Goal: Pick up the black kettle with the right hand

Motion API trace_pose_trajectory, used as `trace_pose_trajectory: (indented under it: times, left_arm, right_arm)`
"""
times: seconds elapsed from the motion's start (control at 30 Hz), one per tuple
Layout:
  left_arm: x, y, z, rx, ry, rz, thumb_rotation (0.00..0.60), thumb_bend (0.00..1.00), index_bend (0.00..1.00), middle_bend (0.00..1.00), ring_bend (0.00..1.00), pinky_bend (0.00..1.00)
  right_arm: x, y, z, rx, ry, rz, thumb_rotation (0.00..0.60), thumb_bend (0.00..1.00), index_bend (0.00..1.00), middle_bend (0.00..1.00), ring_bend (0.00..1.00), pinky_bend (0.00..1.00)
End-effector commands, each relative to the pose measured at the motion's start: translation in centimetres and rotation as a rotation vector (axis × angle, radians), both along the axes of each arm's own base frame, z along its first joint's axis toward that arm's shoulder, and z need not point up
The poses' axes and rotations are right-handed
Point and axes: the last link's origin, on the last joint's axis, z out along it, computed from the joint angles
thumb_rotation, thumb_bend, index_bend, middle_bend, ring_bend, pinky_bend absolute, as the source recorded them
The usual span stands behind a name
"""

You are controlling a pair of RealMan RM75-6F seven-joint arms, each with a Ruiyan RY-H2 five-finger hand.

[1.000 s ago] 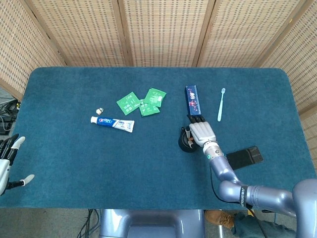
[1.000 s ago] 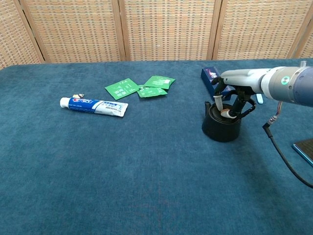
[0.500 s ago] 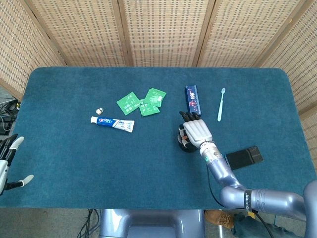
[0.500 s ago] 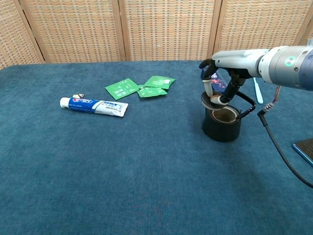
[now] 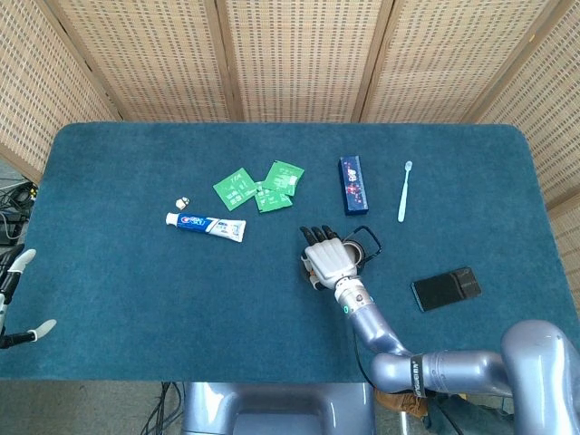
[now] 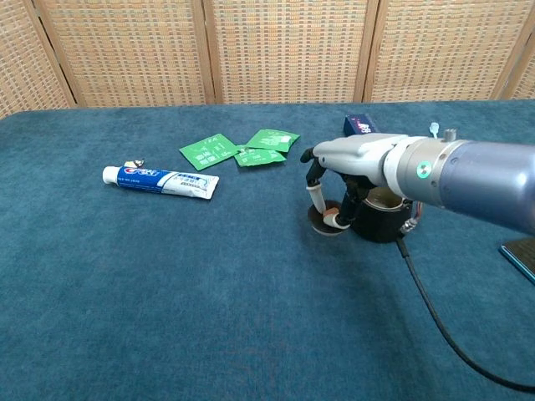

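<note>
The black kettle (image 6: 383, 224) stands on the blue table right of centre, its top uncovered. In the head view my right hand (image 5: 331, 261) covers most of the kettle (image 5: 362, 254), and only its wire handle and right side show. My right hand (image 6: 338, 171) is just left of the kettle and pinches its round dark lid (image 6: 324, 223) low over the cloth beside the body. My left hand (image 5: 16, 299) hangs at the far left edge with its fingers spread, holding nothing.
A toothpaste tube (image 5: 206, 224) and a small cap (image 5: 182, 201) lie to the left. Green packets (image 5: 263, 186) sit behind the centre. A blue box (image 5: 353, 184) and a toothbrush (image 5: 404, 190) lie behind the kettle, and a black phone (image 5: 444, 288) to its right.
My right hand has lifted the lid off the kettle and carried it leftward and down beside the body. The kettle body has stayed put. My left hand has barely moved.
</note>
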Motion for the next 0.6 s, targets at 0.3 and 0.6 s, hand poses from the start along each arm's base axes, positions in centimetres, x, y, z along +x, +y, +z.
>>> trace_pose_trajectory:
  times: [0.3, 0.6]
  left_arm:
    - [-0.1, 0.1, 0.0, -0.004, -0.001, 0.004, 0.6, 0.0, 0.0, 0.0, 0.0, 0.0]
    - [0.1, 0.0, -0.1, -0.009, 0.0, -0.006, 0.6, 0.0, 0.0, 0.0, 0.0, 0.0]
  right_arm:
    - [-0.4, 0.1, -1.4, -0.007, 0.05, 0.02, 0.6, 0.27, 0.25, 0.0, 0.0, 0.0]
    - [0.6, 0.7, 3.0, -0.06, -0.026, 0.057, 0.6, 0.22, 0.22, 0.0, 0.0, 0.0]
